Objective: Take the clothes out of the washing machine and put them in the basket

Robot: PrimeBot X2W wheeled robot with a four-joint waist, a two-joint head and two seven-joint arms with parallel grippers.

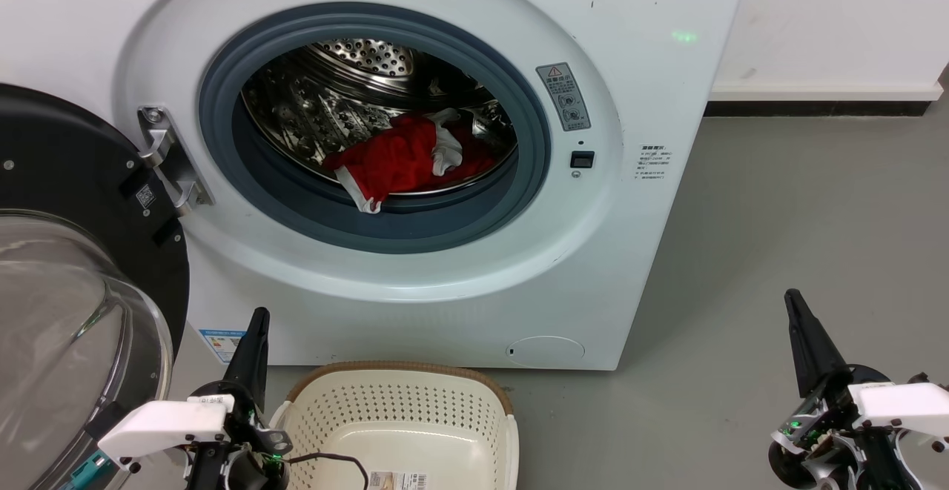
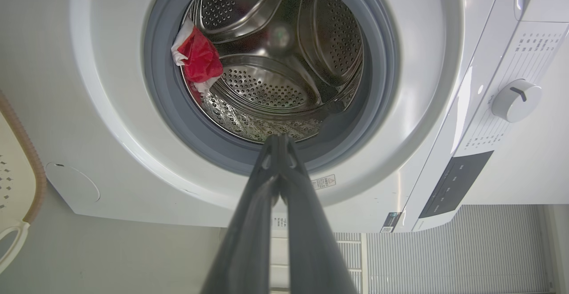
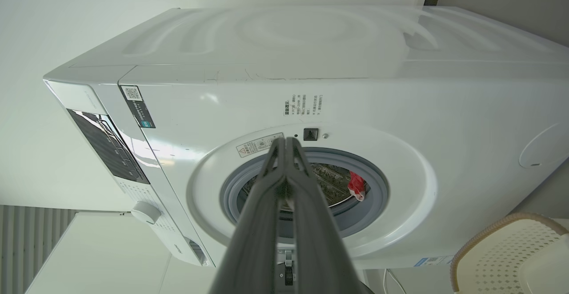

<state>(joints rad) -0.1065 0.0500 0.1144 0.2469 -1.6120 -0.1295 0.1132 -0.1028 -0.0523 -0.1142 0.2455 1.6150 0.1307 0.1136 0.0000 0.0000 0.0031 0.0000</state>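
While the door [image 1: 81,171] is standing swung wide at the left of the washing machine [image 1: 652,179], no part of the transfer is being recorded as done. The clothes [image 1: 404,160] are being found wholly inside the washing machine, heaped on the low front of the steel drum, with a white-trimmed edge hanging toward the grey rubber ring. The basket [image 1: 393,365] is being noted on the floor directly in front of the washing machine, below the porthole, and no garment is being seen in the part of it that shows. On this evidence every step is being judged outstanding: the reach in, the grasp, the lift out and the drop.

The left tool [image 1: 259,317] is being held low in front of the washing machine, below the hinge side of its face, with its two dark fingers pressed together to a point and nothing gripped. The right tool [image 1: 793,299] is being held off the washing machine's right front corner, well apart from the porthole, likewise closed to a point and empty. Both are being pointed toward the washing machine's face, and neither is being brought into contact with it.
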